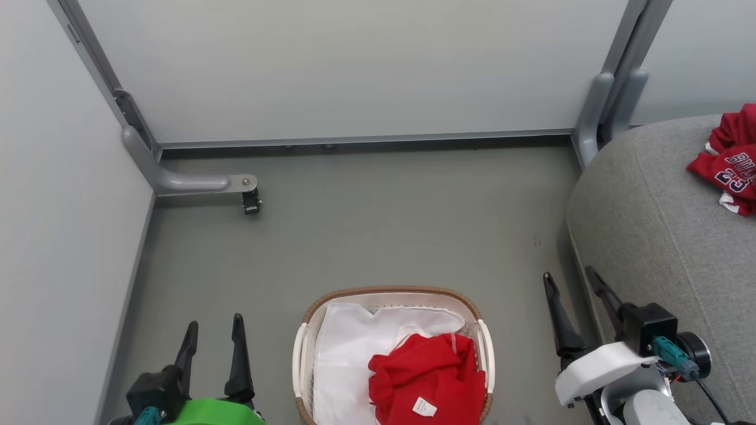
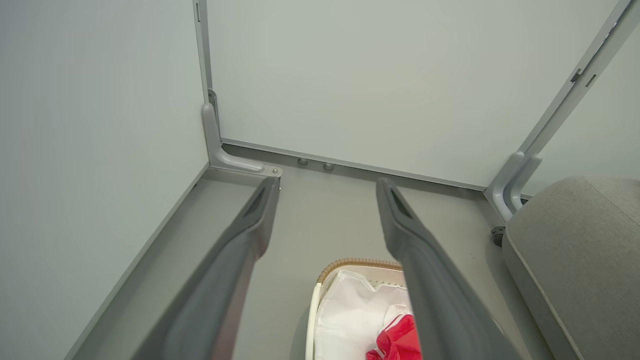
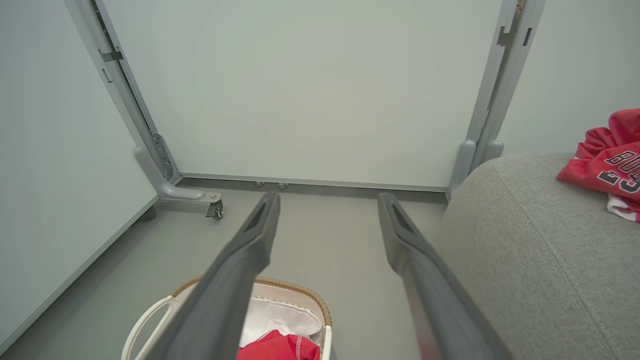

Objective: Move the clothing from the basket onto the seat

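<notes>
Lying crumpled in the basket [image 1: 393, 291], a red garment [image 1: 425, 378] fills its near right part, with a small white tag showing on its near fold. It rests on a white sheet [image 1: 345, 354] that covers the basket's left and far sides. The basket stands on the grey floor [image 1: 384, 224], well out from the back panel [image 1: 354, 65] and left of the seat [image 1: 649, 236], apart from it. A second red piece, the jersey [image 1: 729, 162], lies bunched on the seat's top toward its far right side. Part of its dark lettering and a strip of white trim show; the rest is cut off by the picture's border.

The left gripper [image 1: 215, 321] hangs over the floor to the basket's left, fingers spread apart and holding nothing. The right gripper [image 1: 568, 273] hangs between the basket and the seat's left side, its fingers likewise spread and empty. Both point toward the back panel. A caster [image 1: 251, 203] on a grey foot stands near the floor's far left corner.
</notes>
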Robot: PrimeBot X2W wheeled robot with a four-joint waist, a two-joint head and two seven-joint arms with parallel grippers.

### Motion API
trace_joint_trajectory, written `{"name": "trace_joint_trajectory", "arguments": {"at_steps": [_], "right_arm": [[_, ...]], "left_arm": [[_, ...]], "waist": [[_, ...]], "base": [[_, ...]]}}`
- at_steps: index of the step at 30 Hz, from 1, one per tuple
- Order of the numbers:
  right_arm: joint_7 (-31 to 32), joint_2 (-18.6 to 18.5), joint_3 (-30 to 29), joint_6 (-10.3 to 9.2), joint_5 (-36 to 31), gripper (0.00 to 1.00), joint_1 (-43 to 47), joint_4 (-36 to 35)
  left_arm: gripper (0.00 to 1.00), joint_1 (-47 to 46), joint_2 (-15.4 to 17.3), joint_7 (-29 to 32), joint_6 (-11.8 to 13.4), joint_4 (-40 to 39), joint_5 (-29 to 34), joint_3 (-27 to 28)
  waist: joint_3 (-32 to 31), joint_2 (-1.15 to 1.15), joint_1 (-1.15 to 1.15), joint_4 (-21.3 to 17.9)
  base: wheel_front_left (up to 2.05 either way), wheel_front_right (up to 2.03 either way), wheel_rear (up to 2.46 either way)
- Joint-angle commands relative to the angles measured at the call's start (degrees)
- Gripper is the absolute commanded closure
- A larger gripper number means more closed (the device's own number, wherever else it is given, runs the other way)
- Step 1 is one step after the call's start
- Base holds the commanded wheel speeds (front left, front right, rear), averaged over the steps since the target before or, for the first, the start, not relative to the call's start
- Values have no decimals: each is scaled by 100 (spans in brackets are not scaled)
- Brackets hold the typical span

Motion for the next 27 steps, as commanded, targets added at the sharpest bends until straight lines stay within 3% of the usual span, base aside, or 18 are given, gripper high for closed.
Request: {"name": "trace_joint_trajectory", "arguments": {"at_steps": [1,15,27], "right_arm": [[-30,-20,-11,-6,21,0,46,20],[-30,-20,-40,-6,23,0,-60,52],[-30,-21,-474,-6,-238,0,-368,-266]], "left_arm": [[0,59,8,1,-12,-12,16,26],[0,-49,8,1,-5,-32,19,26],[0,-1051,8,2,-261,161,489,-213]], "waist": [[9,0,0,1],[77,0,0,-16],[712,0,0,-246]], "base": [[0,0,0],[0,0,0],[0,0,0]]}}
